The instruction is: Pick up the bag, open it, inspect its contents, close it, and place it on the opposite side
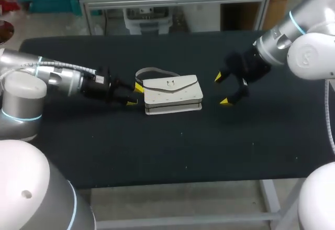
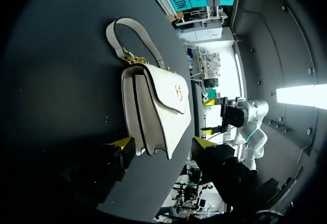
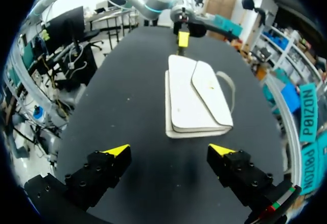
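My left gripper (image 1: 135, 94) has its fingers spread wide, one yellow tip on each side of the end of the bag (image 1: 172, 95) that faces it. In the left wrist view that end sits just inside the gap. One tip is just beside the bag's edge and the other stands clear of it, so the fingers are not closed on anything. I cannot tell whether the nearer tip actually touches the leather. The bag is a pale cream handbag lying flat on the black table (image 1: 183, 151), with its flap (image 1: 170, 83) facing up and shut. A small gold clasp (image 2: 179, 92) shows on the flap. The strap (image 2: 134, 32) loops out from the bag's far long edge, joined there by gold chain links (image 2: 134, 58), and lies on the cloth. My right gripper (image 1: 222, 89) is off the bag's opposite end, clearly apart from it, also with its fingers wide and nothing between them. From the right wrist the bag lies straight ahead of those fingers.
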